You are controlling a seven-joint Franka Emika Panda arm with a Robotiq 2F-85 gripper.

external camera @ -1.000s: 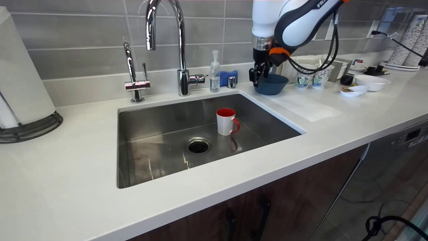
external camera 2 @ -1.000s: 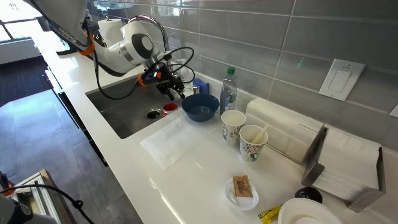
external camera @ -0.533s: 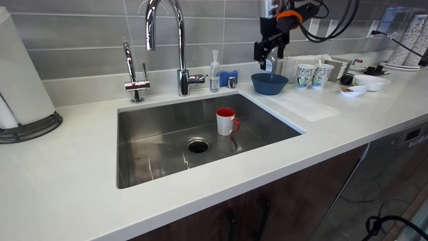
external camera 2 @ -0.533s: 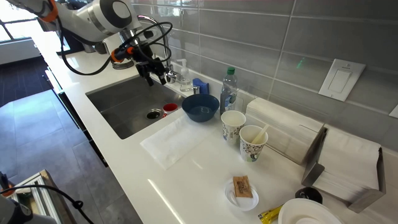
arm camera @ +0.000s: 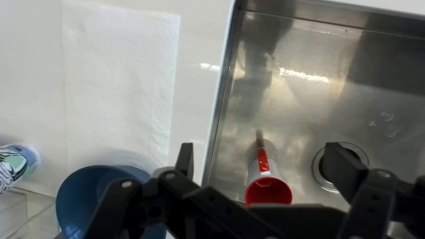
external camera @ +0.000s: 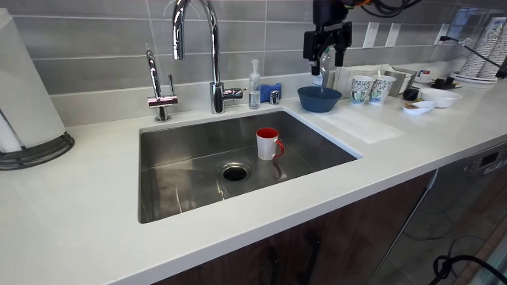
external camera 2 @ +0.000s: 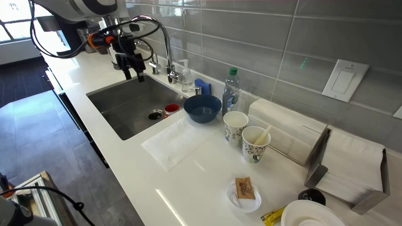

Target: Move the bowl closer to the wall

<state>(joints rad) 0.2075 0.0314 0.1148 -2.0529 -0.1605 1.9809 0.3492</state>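
Note:
The blue bowl (external camera: 319, 101) stands upright on the counter beside the sink's back corner. It also shows in an exterior view (external camera 2: 202, 110) near the green-capped bottle, and partly behind a finger in the wrist view (arm camera: 79, 196). The grey tiled wall (external camera 2: 245, 28) rises behind it, also in an exterior view (external camera: 99, 37). My gripper (external camera 2: 134, 78) is raised over the sink, apart from the bowl. Its fingers are spread with nothing between them, as the wrist view (arm camera: 259, 146) and an exterior view (external camera: 327, 68) show.
A red-and-white mug (external camera: 267, 146) stands in the sink (external camera: 190, 158). The tall faucet (external camera 2: 168, 47) is near the arm. A green-capped bottle (external camera 2: 231, 91), two paper cups (external camera 2: 234, 127) and napkin holders (external camera 2: 282, 128) line the wall. A paper sheet (external camera 2: 179, 141) lies by the bowl.
My gripper has risen and moved away from the bowl, back over the sink. The bowl has stayed in place.

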